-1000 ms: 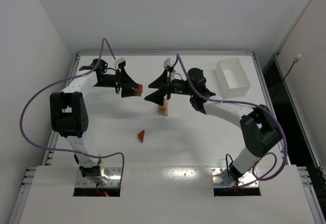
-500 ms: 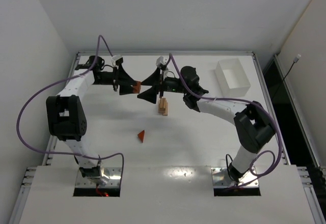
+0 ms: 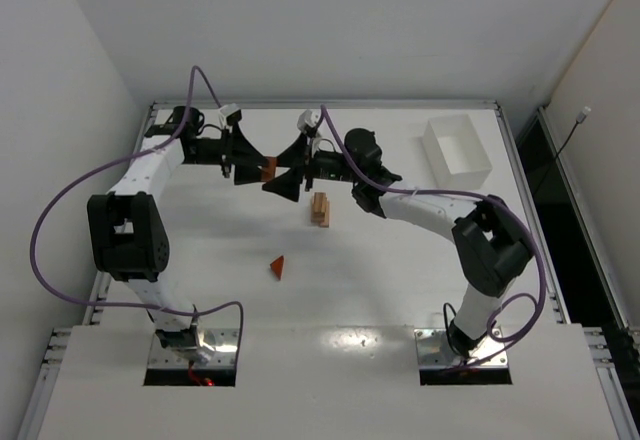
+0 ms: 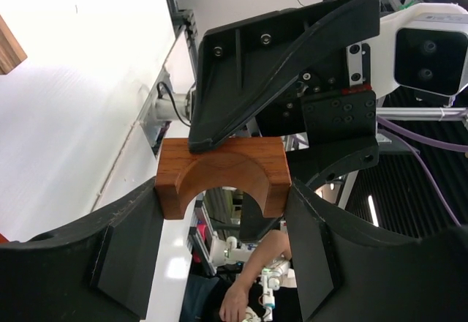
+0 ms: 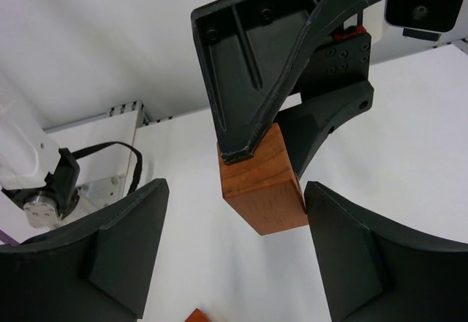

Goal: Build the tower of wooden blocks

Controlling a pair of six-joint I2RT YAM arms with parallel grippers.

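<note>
The wood block tower [image 3: 320, 209] is a short column of pale tan blocks at the table's middle; its edge shows in the left wrist view [image 4: 9, 45]. My left gripper [image 3: 260, 169] is shut on a reddish-brown arch block [image 3: 269, 168], held in the air left of the tower. The arch [image 4: 223, 172] sits between my left gripper's [image 4: 223, 194] two fingers. My right gripper [image 3: 283, 171] is open, its fingers on either side of the same arch [image 5: 265, 186]. In the right wrist view my right gripper [image 5: 235, 190] has its right finger close beside the block. A red-brown wedge [image 3: 279, 267] lies on the table, nearer.
A white plastic bin [image 3: 456, 152] stands at the far right of the table. The two arms meet over the far middle, just left of the tower. The table's raised frame runs along the far and side edges.
My right gripper has swung left, away from above the tower, and now straddles the arch. My left gripper has moved slightly toward the far side with the arch still held.
</note>
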